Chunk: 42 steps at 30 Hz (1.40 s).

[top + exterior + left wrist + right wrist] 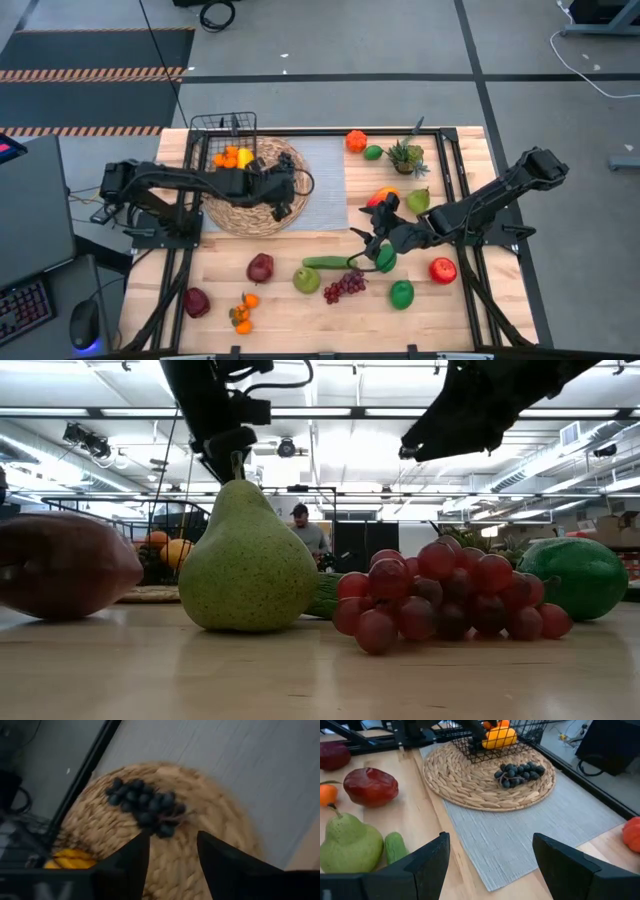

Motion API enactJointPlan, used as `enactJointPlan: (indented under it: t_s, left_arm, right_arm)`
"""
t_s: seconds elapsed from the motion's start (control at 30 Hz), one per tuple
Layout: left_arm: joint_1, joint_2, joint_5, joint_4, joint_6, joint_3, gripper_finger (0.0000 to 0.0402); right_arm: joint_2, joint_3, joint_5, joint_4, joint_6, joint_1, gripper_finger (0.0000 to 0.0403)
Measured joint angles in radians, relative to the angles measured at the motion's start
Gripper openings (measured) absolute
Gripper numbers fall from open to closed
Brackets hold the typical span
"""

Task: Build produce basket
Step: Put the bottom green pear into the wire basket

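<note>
In the high view my left pincer [284, 197] hangs over the mat [225, 218], just beside the basket [222, 124], which stands on the far part of the mat and already holds some orange and yellow fruit. My right pincer [366, 246] waits near the cucumber [325, 262]. From above I cannot see what lies under the left pincer. The low view shows the pear [247, 560] and the red grapes [440, 595] among other fruit in front, with the basket [150, 525] far behind, and it tells me nothing about either pincer. The left wrist view gives what the others hide: my left fingers [132, 862] stand apart with nothing between them, and the dark grapes [145, 805] lie on the mat just ahead of the tips, outside the basket. Here is the danger, I think. If I close from this place, I may catch only the stem or one berry, or bare straw, and a loose bunch can slip or hit the wire rim when I lift it. The right wrist view shows my right pincer [492, 855] wide apart and empty. It also shows the dark grapes [520, 772] close to the basket [485, 747], so the way over the rim is short but tight.
</note>
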Motion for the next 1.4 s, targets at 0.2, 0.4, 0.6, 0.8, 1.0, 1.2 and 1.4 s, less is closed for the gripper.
enactJointPlan:
  t_s: [0.2,0.4,0.6,0.8,1.0,1.2,1.4]
  left_arm:
    - [-0.086,-0.008,0.000,0.116,-0.008,-0.010,0.0160]
    - [-0.167,-0.007,0.005,0.437,0.025,-0.137,0.0151]
    - [-0.195,-0.006,0.061,0.729,-0.101,-0.343,0.0138]
    - [-0.240,-0.007,0.081,0.981,-0.087,-0.425,0.0129]
    - [-0.252,-0.005,0.080,1.147,-0.037,-0.472,0.0126]
    - [-0.242,0.002,0.079,1.153,-0.034,-0.474,0.0125]
    - [-0.242,0.002,0.060,1.129,-0.033,-0.474,0.0125]
  right_arm:
    - [0.001,0.000,0.024,0.019,-0.009,-0.001,0.0288]
    - [0.001,0.000,0.027,0.022,-0.010,-0.003,0.0288]
    - [0.001,0.000,0.048,0.026,-0.009,0.000,0.0288]
    - [0.001,0.000,0.045,0.027,-0.018,0.000,0.0288]
    - [0.002,0.000,-0.082,0.085,-0.096,0.000,0.0288]
    - [0.024,0.001,-0.169,0.125,-0.128,0.000,0.0288]
    - [0.088,0.001,-0.258,0.264,-0.171,0.000,0.0288]
